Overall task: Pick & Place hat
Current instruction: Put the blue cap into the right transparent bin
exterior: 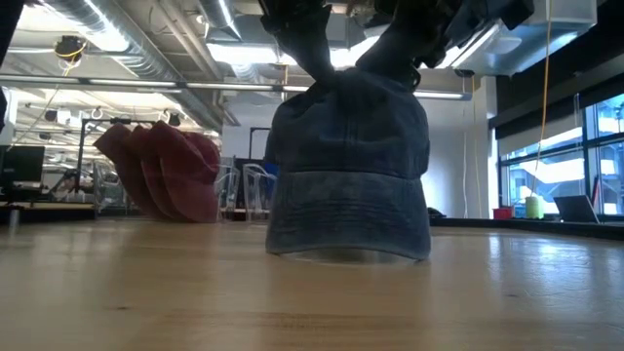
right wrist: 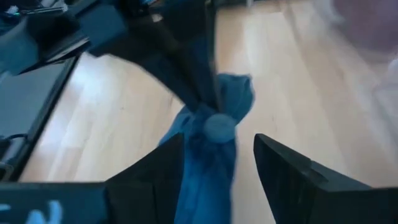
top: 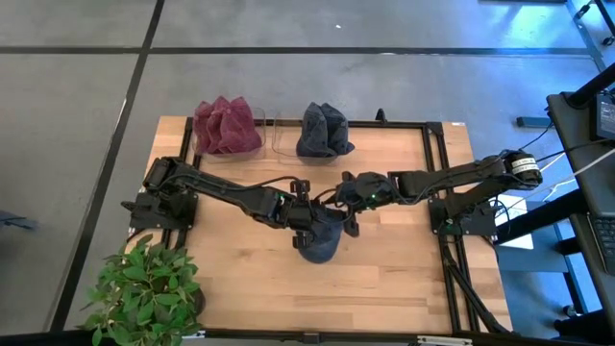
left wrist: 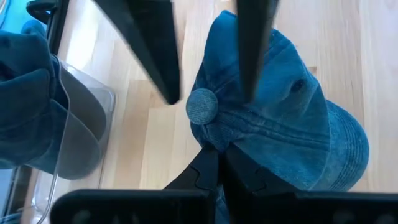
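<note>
A dark blue denim cap [top: 318,242] stands on the wooden table near its middle, its brim and lower rim on the wood [exterior: 349,252]. My left gripper [top: 306,217] is shut on the cap's crown beside the top button [left wrist: 202,106]. My right gripper [top: 348,213] is open just over the cap. Its two fingers [right wrist: 155,177] stand on either side of the button [right wrist: 218,128]. I cannot tell whether they touch the cloth. My left gripper pinches a fold of the crown's cloth [left wrist: 216,142] right beside the top button between its two fingers. The fingers come from above, slanting in from the table's left. The crown is drawn up to a peak under them [exterior: 343,86], and the cap's lower rim rests on the table.
A heap of dark red caps [top: 227,126] and a heap of blue caps [top: 323,131] sit in clear bins at the table's far edge. A green potted plant [top: 144,288] stands at the near left corner. Bare wood lies near and right of the cap.
</note>
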`<action>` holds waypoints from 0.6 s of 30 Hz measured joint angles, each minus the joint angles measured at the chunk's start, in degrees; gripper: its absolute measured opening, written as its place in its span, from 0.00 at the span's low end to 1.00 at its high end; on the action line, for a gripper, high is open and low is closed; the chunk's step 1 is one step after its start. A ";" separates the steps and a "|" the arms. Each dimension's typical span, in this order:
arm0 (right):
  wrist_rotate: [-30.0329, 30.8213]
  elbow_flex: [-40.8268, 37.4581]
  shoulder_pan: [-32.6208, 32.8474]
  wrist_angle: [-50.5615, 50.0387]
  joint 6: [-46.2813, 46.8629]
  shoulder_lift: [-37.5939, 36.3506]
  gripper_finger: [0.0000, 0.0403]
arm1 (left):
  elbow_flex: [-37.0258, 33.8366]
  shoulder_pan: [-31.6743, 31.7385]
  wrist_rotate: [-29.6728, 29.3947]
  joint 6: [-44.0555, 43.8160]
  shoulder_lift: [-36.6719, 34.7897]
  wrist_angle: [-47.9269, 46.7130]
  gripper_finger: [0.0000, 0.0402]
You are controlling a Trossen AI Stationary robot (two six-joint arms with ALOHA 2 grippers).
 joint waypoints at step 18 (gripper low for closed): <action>-6.55 -0.02 -0.11 -1.47 4.45 0.02 0.03 | 0.02 -0.13 -3.16 -0.08 -0.50 0.20 0.03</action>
